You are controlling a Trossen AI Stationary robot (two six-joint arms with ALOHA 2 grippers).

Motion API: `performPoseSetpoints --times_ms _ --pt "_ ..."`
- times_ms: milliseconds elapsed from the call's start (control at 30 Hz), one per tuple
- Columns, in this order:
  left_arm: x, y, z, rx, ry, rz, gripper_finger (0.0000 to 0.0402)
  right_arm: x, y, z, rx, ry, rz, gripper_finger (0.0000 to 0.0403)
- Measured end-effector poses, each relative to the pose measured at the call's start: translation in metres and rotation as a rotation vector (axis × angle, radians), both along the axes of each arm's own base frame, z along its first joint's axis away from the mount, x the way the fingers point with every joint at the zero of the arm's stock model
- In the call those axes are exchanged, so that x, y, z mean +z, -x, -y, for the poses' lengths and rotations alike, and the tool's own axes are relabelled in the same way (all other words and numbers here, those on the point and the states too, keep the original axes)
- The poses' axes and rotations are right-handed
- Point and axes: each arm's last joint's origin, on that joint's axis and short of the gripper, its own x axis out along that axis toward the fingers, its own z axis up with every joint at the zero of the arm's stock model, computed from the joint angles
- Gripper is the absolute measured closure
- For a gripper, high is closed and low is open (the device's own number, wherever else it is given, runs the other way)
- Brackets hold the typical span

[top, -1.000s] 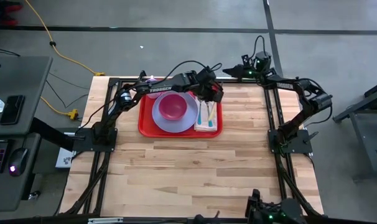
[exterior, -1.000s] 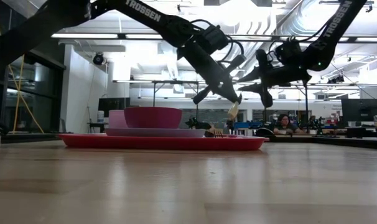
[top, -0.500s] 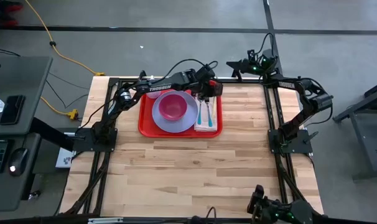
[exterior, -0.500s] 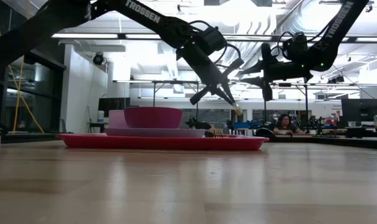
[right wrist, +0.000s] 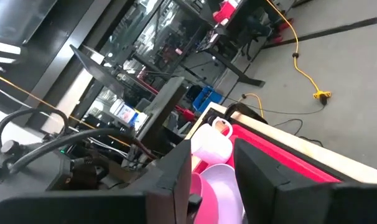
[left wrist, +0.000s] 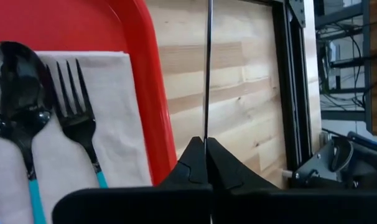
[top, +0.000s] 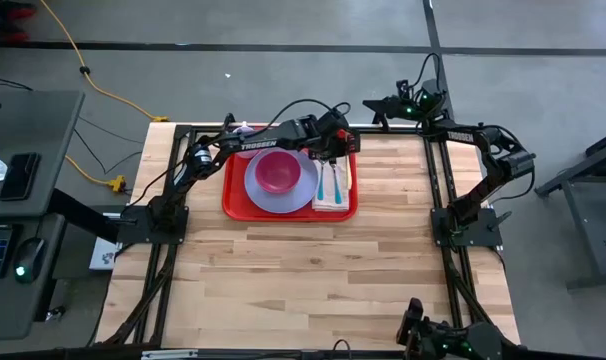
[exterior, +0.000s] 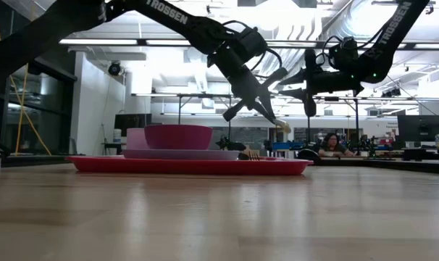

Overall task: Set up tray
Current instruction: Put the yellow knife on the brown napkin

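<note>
While the near half of the table (top: 313, 280) lies bare, the tray (top: 233, 208) sits flat on the far half, slightly left of centre, within reach of both arms. It carries a lavender plate (top: 303, 192) with a pink bowl (top: 276, 172) centred on it. To the right of the plate lies a napkin (left wrist: 123, 124) bearing a spoon (left wrist: 17, 87) and a fork (left wrist: 73, 106) side by side, handles toward the near side, as in a place setting.

The left gripper (exterior: 272, 118) hangs above the far right part of the tray, fingers clamped on a thin utensil (left wrist: 208, 74). It shows edge-on and is probably a knife, judged to be destined for the napkin beside the fork.

The right gripper (top: 378, 103) waits beyond the far right corner, raised, fingers partly apart and holding nothing, clear of the working arm.
</note>
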Motion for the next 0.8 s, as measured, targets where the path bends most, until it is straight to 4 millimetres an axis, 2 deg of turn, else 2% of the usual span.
performPoseSetpoints --times_ms 500,800 --pt "-0.001 0.001 -0.001 0.007 -0.015 -0.015 0.0385 -0.011 -0.001 -0.01 0.295 -0.131 -0.033 0.0304" --pt "-0.001 0.002 -0.004 -0.003 -0.028 -0.019 0.0381 -0.037 0.003 -0.02 0.389 -0.265 -0.113 0.03"
